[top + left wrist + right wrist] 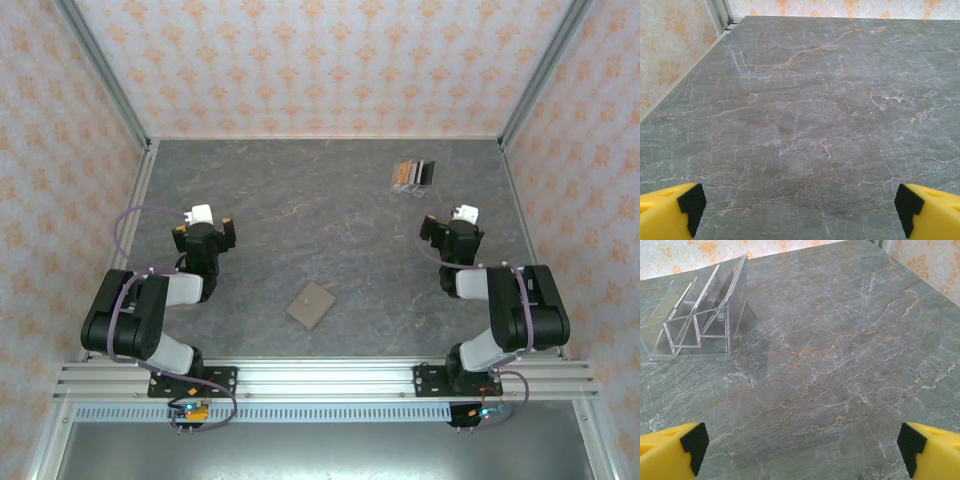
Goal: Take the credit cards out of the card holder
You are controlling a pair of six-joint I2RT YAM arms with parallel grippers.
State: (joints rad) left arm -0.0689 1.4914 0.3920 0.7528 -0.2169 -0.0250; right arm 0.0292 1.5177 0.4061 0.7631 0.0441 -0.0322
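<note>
Flat square tan card holder (311, 305); veined grey tabletop (300, 190); clear acrylic rack (710, 310).

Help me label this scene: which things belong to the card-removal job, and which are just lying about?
Belongs to the job: card holder; left gripper, open; right gripper, open.
Lying about: clear acrylic stand.

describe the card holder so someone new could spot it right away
On the grey marble table, look toward the near edge, about midway across. The card holder lies flat there, turned cornerwise. It is a tan opaque square, unlike the clear acrylic stand at the far right.
</note>
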